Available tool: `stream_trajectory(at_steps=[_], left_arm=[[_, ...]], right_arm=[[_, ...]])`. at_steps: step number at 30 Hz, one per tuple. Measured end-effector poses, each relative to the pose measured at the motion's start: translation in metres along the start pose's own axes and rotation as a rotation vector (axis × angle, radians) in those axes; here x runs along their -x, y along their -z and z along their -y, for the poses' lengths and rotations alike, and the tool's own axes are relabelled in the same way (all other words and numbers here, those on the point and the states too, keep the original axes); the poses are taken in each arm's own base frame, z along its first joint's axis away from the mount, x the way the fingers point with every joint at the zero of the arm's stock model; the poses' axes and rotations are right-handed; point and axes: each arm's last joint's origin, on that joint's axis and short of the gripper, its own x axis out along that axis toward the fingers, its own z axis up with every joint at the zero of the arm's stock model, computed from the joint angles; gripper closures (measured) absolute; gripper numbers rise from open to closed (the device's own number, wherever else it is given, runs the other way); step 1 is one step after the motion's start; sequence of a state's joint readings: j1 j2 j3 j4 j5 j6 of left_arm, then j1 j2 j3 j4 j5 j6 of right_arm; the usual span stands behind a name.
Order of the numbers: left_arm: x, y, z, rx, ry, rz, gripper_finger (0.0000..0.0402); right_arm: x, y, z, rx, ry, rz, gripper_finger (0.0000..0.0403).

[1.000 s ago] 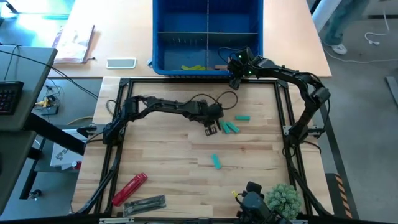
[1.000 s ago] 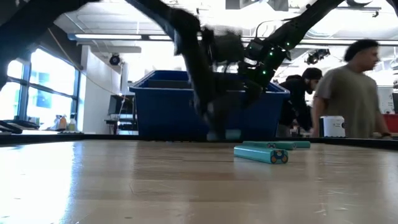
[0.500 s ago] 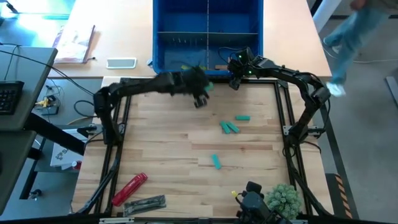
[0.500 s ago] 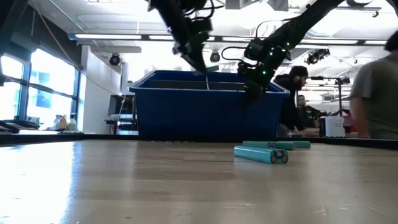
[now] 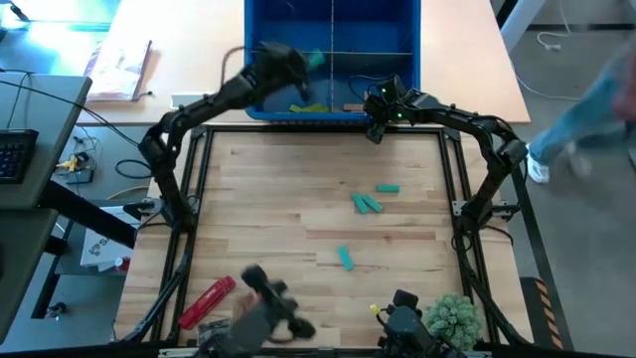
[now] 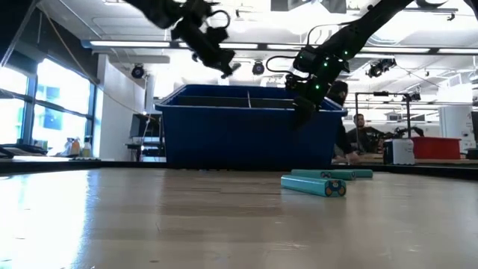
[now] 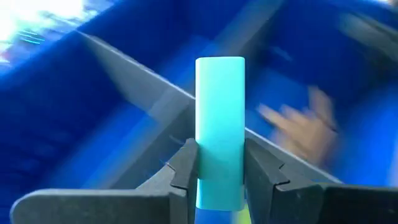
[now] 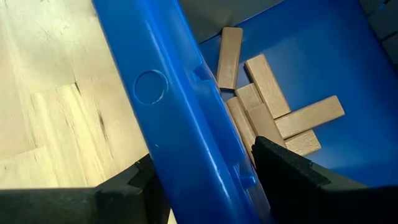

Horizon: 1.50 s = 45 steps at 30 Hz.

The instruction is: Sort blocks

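While left gripper (image 7: 221, 180) pinches a teal block (image 7: 220, 127) above the blue bin (image 5: 260, 25), early release risks the wrong compartment. Right gripper (image 8: 205, 171) spread astride bin wall.

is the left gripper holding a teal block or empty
Holding one. In the left wrist view the left gripper is shut on a teal rectangular block, which stands up between its fingers over the blue plastic bin.

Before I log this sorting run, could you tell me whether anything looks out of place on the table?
Mostly routine. Four teal blocks lie loose on the wood, unsorted. One oddity: the right end effector straddles the blue bin's wall, empty. The left end effector holds a teal block over the bin.
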<state>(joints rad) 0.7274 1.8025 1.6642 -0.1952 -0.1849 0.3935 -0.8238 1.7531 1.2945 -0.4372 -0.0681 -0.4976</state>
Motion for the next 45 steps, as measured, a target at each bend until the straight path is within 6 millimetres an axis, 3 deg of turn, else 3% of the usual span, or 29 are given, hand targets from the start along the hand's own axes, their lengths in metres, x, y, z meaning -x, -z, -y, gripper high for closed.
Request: stream_trajectory(at_steps=[6,11,19,28,33,37,40,45], left_arm=[[-0.019,0.003,-0.055,0.100,-0.216,0.245,0.0344],[-0.041,0.028,-0.077,0.117,-0.299,0.207,0.0344],[-0.076,0.052,-0.110,0.171,-0.449,0.230,0.0344],[-0.087,0.067,-0.115,0.151,-0.545,0.139,0.0237],[-0.079,0.060,-0.115,0.141,-0.620,0.085,0.0219],[-0.068,0.050,-0.107,0.074,-0.462,0.045,0.0220],[-0.044,0.030,-0.099,0.101,-0.319,0.090,0.0222],[0.017,-0.001,-0.082,0.151,0.006,0.260,0.0226]], right_arm=[[0.000,0.000,0.000,0.000,0.000,0.001,0.0208],[0.000,0.000,0.000,0.000,0.001,0.000,0.0208],[0.000,0.000,0.000,0.000,0.001,0.001,0.0208],[0.000,0.000,0.000,0.000,0.002,0.001,0.0208],[0.000,0.000,0.000,0.000,0.002,0.001,0.0208],[0.000,0.000,0.000,0.000,0.002,0.001,0.0208],[0.000,0.000,0.000,0.000,0.001,0.001,0.0208],[0.000,0.000,0.000,0.000,0.002,0.001,0.0208]])
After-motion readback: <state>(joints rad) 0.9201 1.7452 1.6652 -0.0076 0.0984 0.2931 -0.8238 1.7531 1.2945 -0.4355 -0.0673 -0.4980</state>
